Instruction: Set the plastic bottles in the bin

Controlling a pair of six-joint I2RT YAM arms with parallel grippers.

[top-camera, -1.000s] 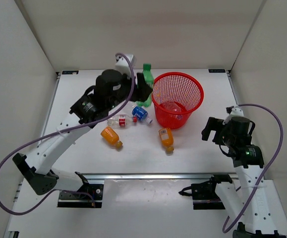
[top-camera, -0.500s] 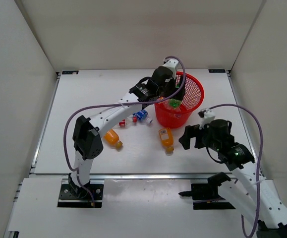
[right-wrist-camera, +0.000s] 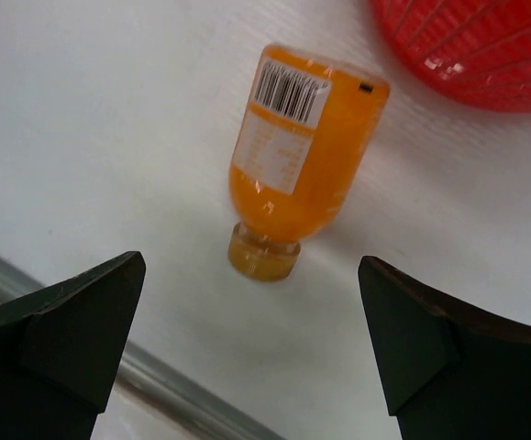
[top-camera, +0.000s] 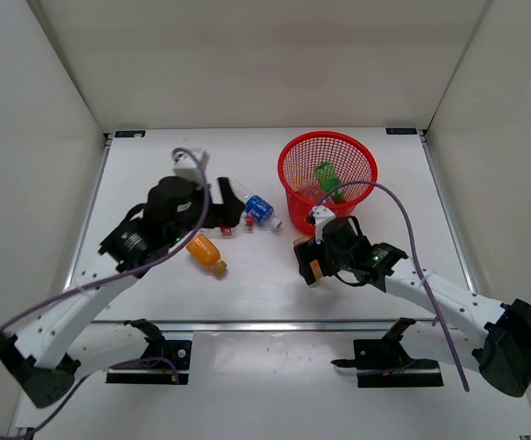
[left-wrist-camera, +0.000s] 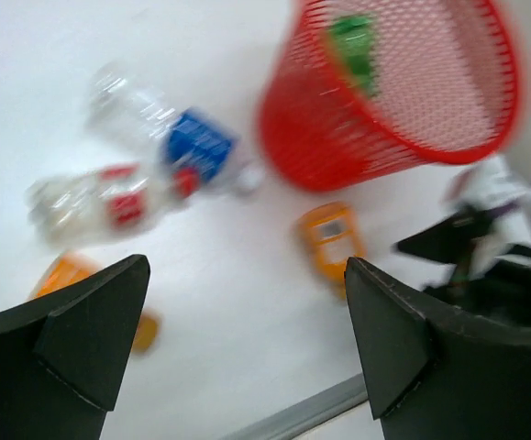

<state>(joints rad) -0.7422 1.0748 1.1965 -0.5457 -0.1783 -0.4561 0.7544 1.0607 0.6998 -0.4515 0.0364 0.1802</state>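
Only one label gives anything up: in the right wrist view the nearer orange bottle (right-wrist-camera: 302,156) lies on its side with a barcode (right-wrist-camera: 291,92) on a white patch, and the small print below it is too fine to read. The blue-labelled bottle (left-wrist-camera: 187,147) and the red-labelled bottle (left-wrist-camera: 109,197) show colour bands, but their lettering is blurred.

Compared with half a second ago, the left gripper (top-camera: 224,211) has left the bin (top-camera: 327,135) and pulled back to the left, over the two clear labelled bottles. Its jaws stand wide apart with nothing between them, and the green bottle (top-camera: 326,176) it carried a second ago now lies inside the bin. The right gripper (top-camera: 309,259) has swung in from the right and hangs just above the nearer orange bottle, in front of the bin. Its fingers (right-wrist-camera: 72,321) are spread to either side of the cap end, clear of the plastic.

Inside the red mesh bin the green bottle leans against the far wall, and a faint clear bottle (top-camera: 309,194) seems to lie beside it. On the table (top-camera: 155,165), the other orange bottle (top-camera: 206,253) lies left of centre, well apart from the bin.
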